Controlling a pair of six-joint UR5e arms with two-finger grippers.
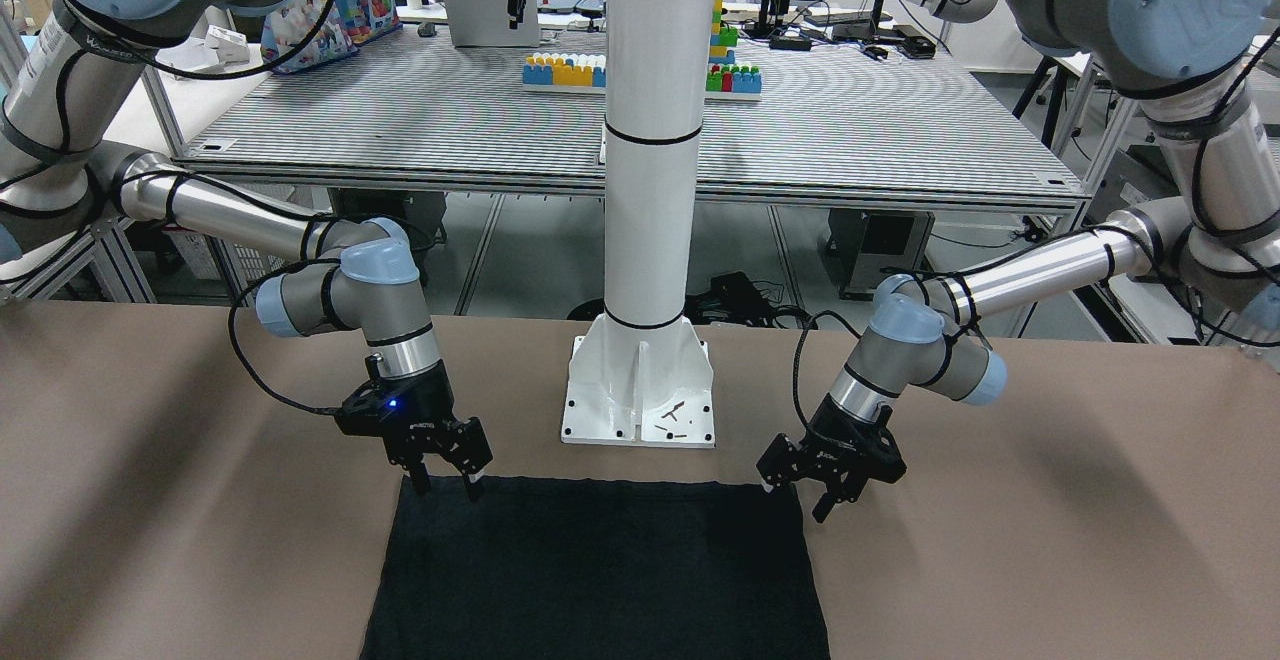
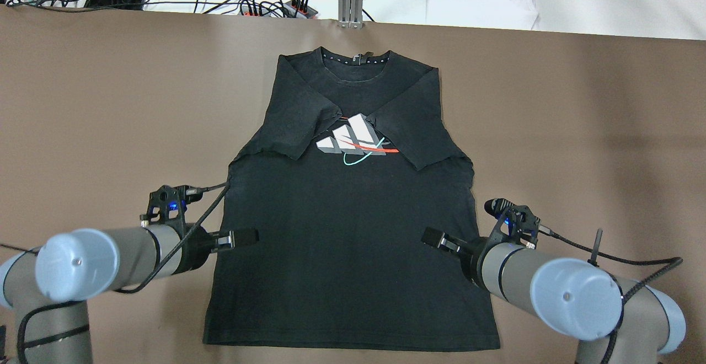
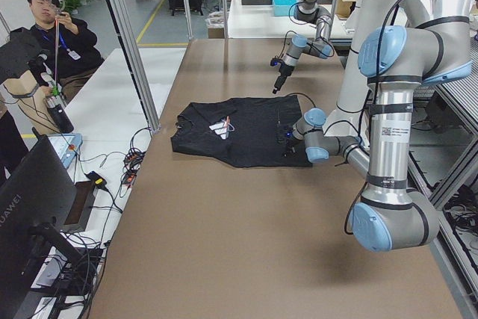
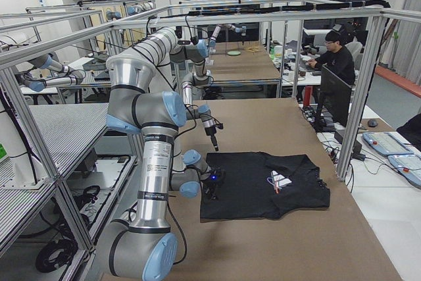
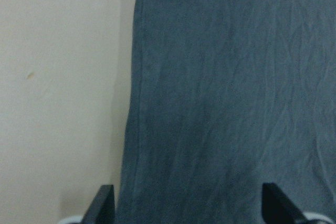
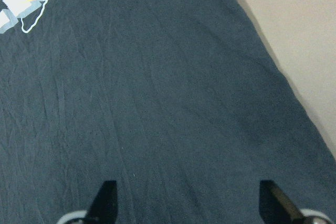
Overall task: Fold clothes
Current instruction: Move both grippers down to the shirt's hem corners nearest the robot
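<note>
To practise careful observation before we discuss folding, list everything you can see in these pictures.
T-shirt: one, black, flat on table, sleeves folded in.
Table: one, brown, under T-shirt.
Post: one, white, near the T-shirt's hem.
Toy blocks: several, multicoloured, grey table behind.
Cables: several, black, past table's far edge.
Left pincer: one, black, open over T-shirt's side.
Right pincer: one, black, open over opposite side.
</note>
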